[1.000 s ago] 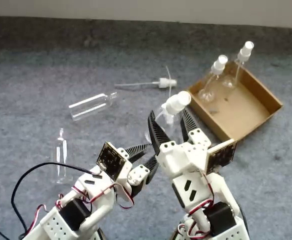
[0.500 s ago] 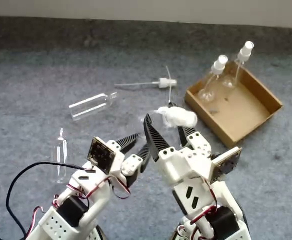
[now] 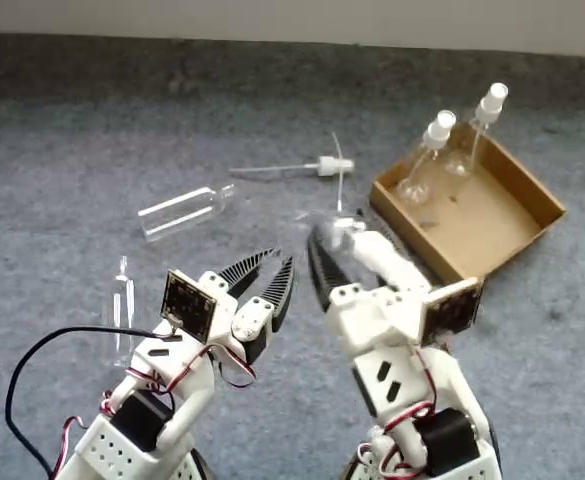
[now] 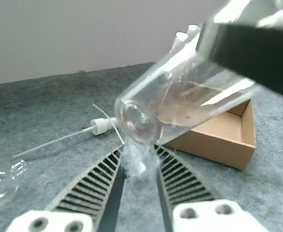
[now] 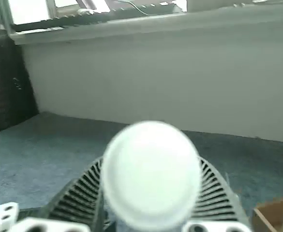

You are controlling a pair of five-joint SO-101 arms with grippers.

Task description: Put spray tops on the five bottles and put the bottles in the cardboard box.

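Clear plastic, the bottle [image 4: 175, 104] with its white spray top [image 5: 151, 169] has tipped from upright to a low slant in your right gripper [image 3: 340, 245], jaws clamped on it, just short of the cardboard box [image 3: 492, 225]. Your left gripper [image 3: 275, 265] has backed off, jaws slightly apart with a small clear plastic piece between them. Capping looks finished on this one, so boxing it beside the two capped bottles [image 3: 427, 160] should follow; two bare bottles [image 3: 177, 212] still wait uncapped.
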